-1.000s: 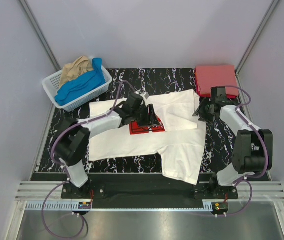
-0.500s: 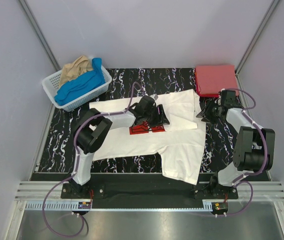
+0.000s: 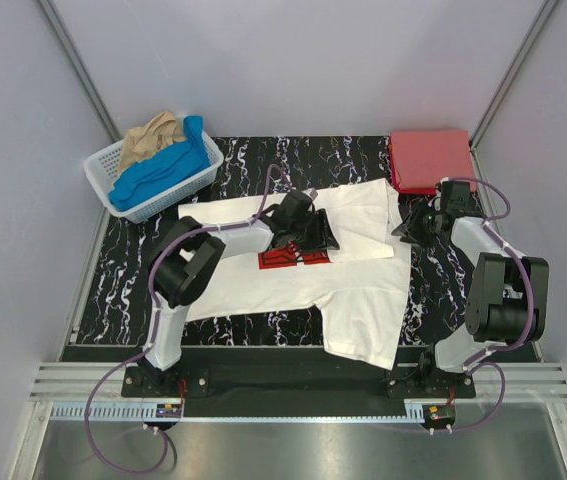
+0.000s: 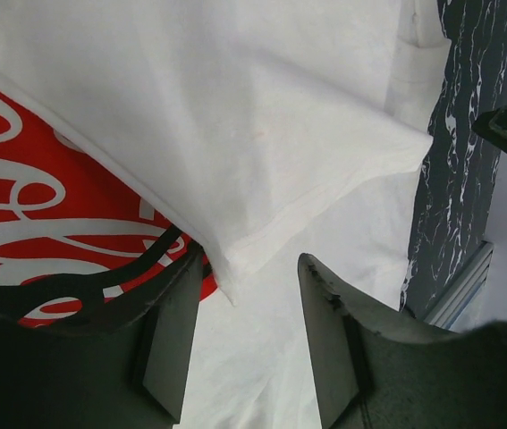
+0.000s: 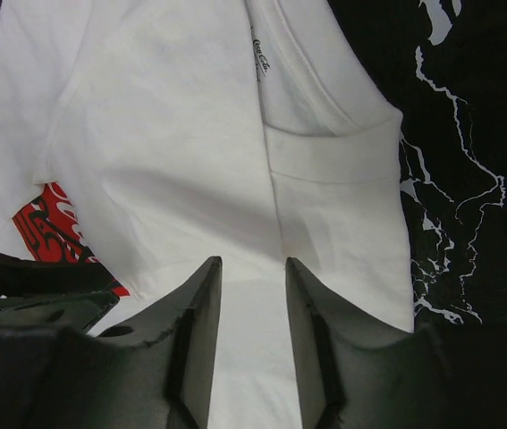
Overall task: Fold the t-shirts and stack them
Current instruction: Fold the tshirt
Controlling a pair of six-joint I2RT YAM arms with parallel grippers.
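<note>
Since a second ago the left arm has drawn its elbow in and its tool has slid right along the white t-shirt (image 3: 363,290). That shirt lies spread across the middle of the tabletop (image 3: 133,270), a folded flap partly covering its red print (image 3: 283,258). The left tool (image 4: 249,304) hovers with jaws apart around the flap's corner. The right tool (image 5: 253,277) is only partly open over the sleeve edge. A folded red t-shirt (image 3: 430,160) sits at the far right corner. The blue tee (image 3: 158,172) and tan tee (image 3: 153,135) fill the basket (image 3: 103,175) at far left.
</note>
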